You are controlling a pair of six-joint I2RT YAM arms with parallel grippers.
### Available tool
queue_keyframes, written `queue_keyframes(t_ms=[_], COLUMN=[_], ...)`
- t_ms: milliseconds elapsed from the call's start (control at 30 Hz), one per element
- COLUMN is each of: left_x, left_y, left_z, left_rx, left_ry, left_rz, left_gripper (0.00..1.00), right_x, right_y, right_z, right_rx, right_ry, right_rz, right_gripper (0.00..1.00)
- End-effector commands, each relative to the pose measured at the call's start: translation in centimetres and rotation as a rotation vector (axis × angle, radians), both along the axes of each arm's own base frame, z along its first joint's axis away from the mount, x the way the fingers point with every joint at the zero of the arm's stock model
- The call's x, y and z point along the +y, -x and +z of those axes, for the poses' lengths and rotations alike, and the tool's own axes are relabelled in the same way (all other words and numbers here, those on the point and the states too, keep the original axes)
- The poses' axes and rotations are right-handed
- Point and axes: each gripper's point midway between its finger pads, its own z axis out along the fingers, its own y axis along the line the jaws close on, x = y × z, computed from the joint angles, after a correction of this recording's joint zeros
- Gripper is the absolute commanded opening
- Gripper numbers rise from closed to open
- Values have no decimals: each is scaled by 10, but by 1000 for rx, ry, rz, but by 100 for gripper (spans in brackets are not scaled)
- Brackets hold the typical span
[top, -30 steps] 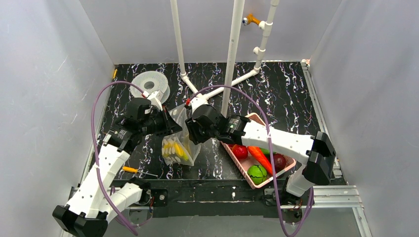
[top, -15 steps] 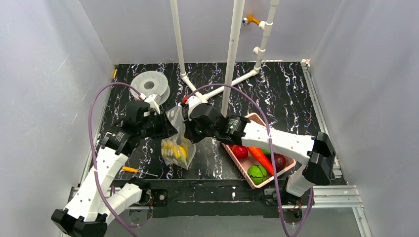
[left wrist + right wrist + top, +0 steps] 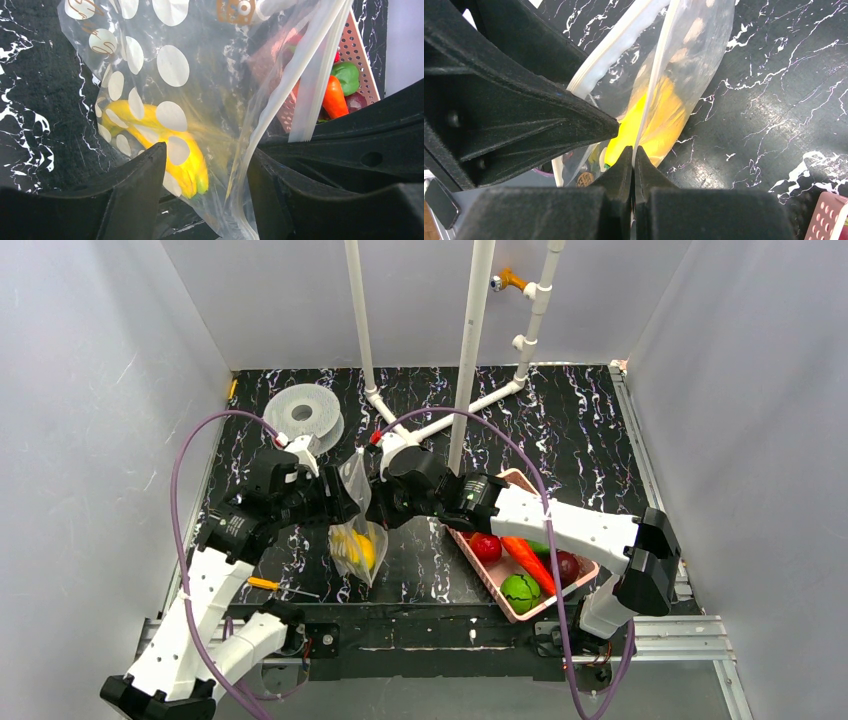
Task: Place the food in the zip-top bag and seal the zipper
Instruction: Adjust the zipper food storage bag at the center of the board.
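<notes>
Black, white-veined marble-look surface [image 3: 560, 430] carries one pink perforated plastic basket [image 3: 520, 480]. From above, four toy pieces show clearly in it: a round red tomato [image 3: 487, 547], a tapered orange carrot [image 3: 525, 558], a green round piece with pale veins [image 3: 520, 592] and a dark red round piece [image 3: 567, 567].

Left of the basket, one floppy clear plastic zip-top bag [image 3: 352, 475] printed with white round dots hangs between the two hands. One glossy yellow banana bunch [image 3: 357, 548] sits low inside it.

The left hand [image 3: 207, 155], on the bag's far side from the basket, has its fingers apart with loose film between them. Both wrist views show the bag's narrow whitish zipper strip [image 3: 300, 75], and only the left one shows the basket through the film.

The right hand [image 3: 634, 150], between bag and basket, is pinched tight on the zip-top bag's thin edge, as the right wrist view alone shows.
</notes>
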Motion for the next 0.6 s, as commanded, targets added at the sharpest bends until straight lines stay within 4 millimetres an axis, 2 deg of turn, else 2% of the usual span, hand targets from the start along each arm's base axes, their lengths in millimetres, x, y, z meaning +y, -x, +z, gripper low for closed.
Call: queue_keyframes(t_ms=[0,233,367,400,500,567], left_x=[8,9,6,6,7,20], left_y=[1,-3,-7,-7,-10,-14], left_z=[14,17,17,15,12,16], left_rx=[-53,-62,-53,-51,-54,-79], left_ry=[-35,-81,-108,-116,-151,-212], left_rz=[-5,-26,-43,-48,-67,-34], left_gripper=[58,59,50,46,21,5], right_x=[7,6,6,6,8,11], right_y=[-1,-3,-5,-6,-3,-2], right_z=[42,44,48,49,47,43], right_rx=[-26,-15,-13,-11,23,65], right_ry=[-95,-88,-89,-91,-108,-124], right_rz=[-9,-35,-52,-56,-44,-26], right_gripper=[1,1,1,1,1,1])
